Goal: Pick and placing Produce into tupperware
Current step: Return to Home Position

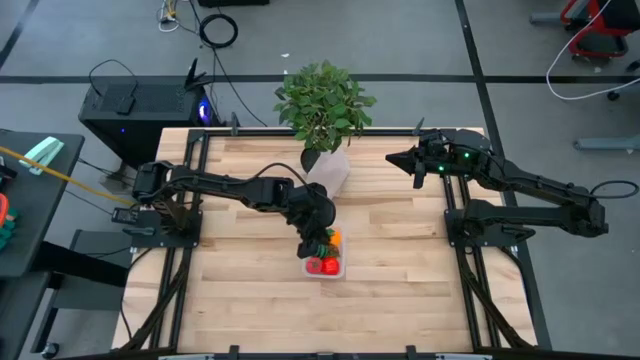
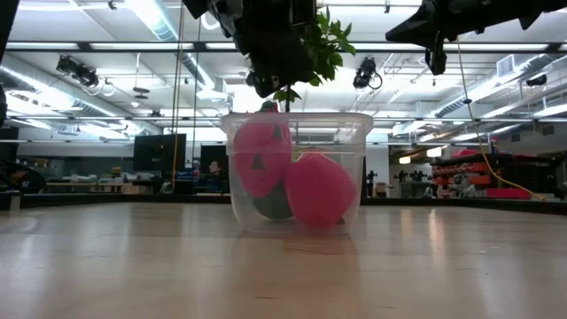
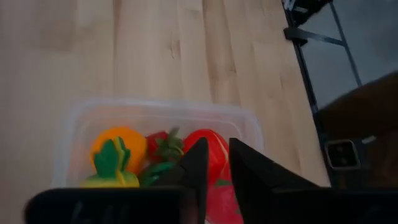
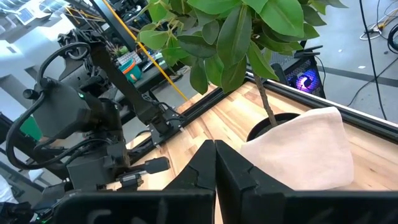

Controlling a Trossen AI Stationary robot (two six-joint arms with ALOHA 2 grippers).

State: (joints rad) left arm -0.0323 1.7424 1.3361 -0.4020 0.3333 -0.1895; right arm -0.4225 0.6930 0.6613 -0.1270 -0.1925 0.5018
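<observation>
The left gripper (image 1: 318,243) hangs directly over the tub (image 1: 328,266), which stands near the middle of the table (image 1: 240,290), close to the pot (image 1: 332,172) but apart from it. Seen from its wrist, its fingers (image 3: 194,168) stand a narrow slit apart with nothing gripped. The produce (image 3: 208,146) lies inside the tub: an orange piece, a small red one with green leaves, a larger red one and a yellow-green piece, the last two partly hidden behind the fingers. From table height only two pinkish-red pieces and something dark behind them show through the wall, and the gripper above is cut off at the top. The right gripper (image 1: 400,157) waits raised at the far right, fingers pressed together, facing the plant (image 4: 236,37).
</observation>
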